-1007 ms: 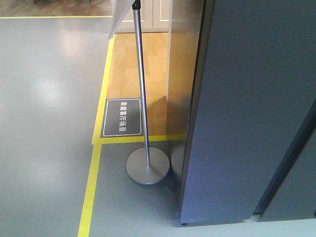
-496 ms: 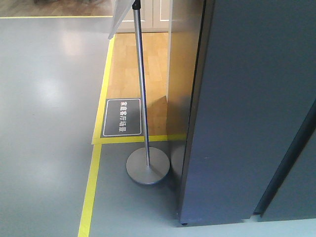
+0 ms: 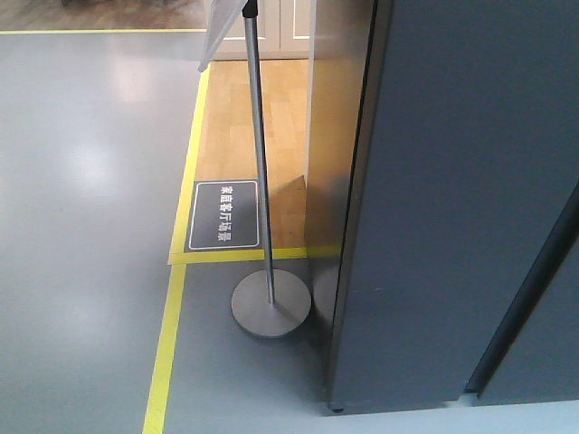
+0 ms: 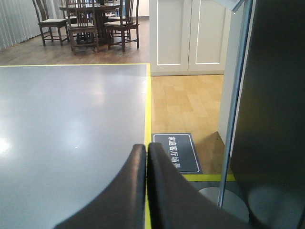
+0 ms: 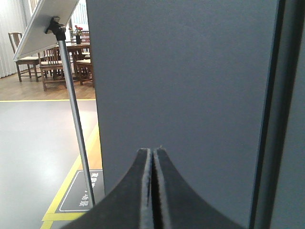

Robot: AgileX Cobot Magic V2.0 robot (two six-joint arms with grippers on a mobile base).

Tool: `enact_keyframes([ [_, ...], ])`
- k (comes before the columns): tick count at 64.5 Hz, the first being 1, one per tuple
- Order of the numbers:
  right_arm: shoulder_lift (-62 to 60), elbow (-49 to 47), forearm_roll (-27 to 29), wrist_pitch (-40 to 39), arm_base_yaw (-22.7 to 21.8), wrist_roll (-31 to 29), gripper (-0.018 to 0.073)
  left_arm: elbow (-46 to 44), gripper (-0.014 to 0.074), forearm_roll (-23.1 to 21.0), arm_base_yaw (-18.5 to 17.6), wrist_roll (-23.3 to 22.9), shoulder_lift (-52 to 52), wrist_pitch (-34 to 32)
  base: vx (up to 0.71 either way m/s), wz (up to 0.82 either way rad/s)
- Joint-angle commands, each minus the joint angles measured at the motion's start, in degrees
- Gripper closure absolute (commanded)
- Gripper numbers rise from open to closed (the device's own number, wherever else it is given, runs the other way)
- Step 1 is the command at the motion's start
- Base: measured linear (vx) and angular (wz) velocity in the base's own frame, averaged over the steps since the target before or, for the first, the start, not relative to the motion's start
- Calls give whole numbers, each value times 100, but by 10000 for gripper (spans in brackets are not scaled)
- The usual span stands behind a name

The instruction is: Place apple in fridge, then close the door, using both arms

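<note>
There is one tall dark grey fridge (image 3: 452, 199), and two dark grey doors are in view on it. One sign stand is visible, with one thin metal pole (image 3: 260, 154), one round grey metal base (image 3: 270, 306) and one tilted white board (image 5: 45, 21) at the top. One dark floor sign with white characters (image 3: 223, 215) lies on the wooden floor. Two white cabinet doors (image 4: 188, 36) stand side by side in the background. Far behind is one dark wooden table (image 4: 95, 9) with at least four wooden chairs (image 4: 50, 24); the exact number I cannot tell. Two black grippers appear, the left gripper (image 4: 146, 149) and the right gripper (image 5: 152, 152).
</note>
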Motion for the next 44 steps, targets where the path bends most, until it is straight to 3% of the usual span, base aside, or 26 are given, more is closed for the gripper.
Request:
enact_keyframes([
  [1, -103, 76, -25, -454, -35, -1, 563, 162, 604, -8, -3, 4, -93, -385, 0, 0],
  [44, -103, 76, -25, -441, -35, -1, 563, 162, 604, -8, -3, 4, -93, -385, 0, 0],
])
